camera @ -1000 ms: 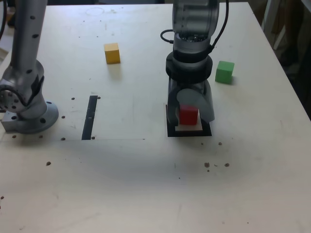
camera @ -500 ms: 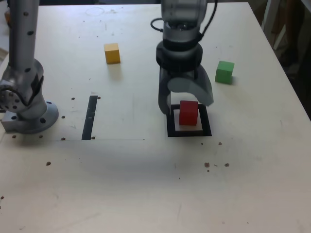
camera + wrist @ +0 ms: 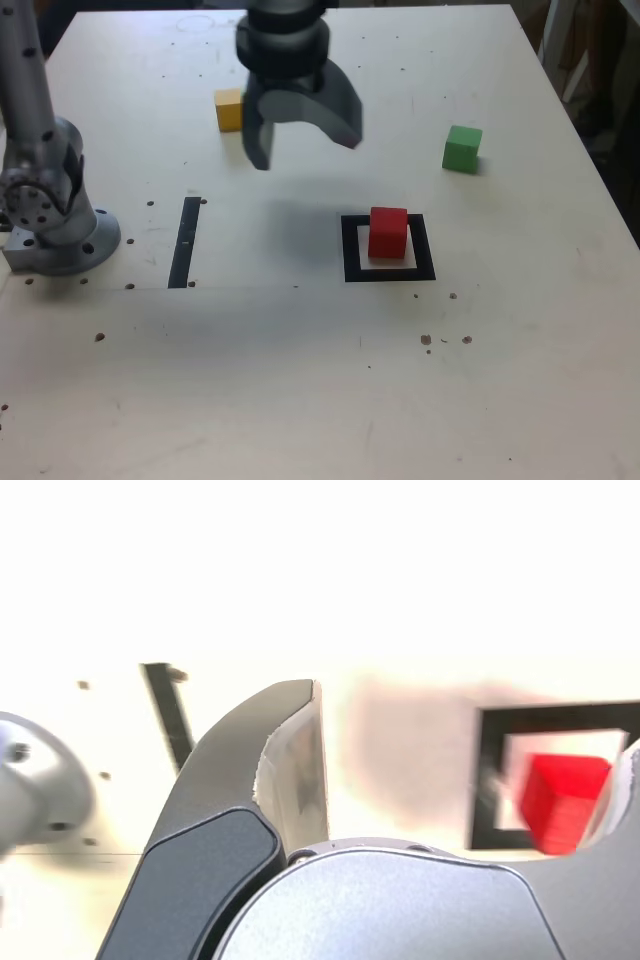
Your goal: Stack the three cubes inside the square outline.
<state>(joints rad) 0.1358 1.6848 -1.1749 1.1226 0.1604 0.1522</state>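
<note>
Cubes (image 3: 388, 234) matte red, yellow, green

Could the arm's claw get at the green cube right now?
Probably, yes. The claw hangs open and holds nothing, and the green cube stands apart from the red cube, with nothing visible pressed against it.

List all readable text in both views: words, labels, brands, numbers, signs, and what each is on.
None readable in either view. The matte red cube, the small green cube and the grey two-fingered gripper show no lettering.
</note>
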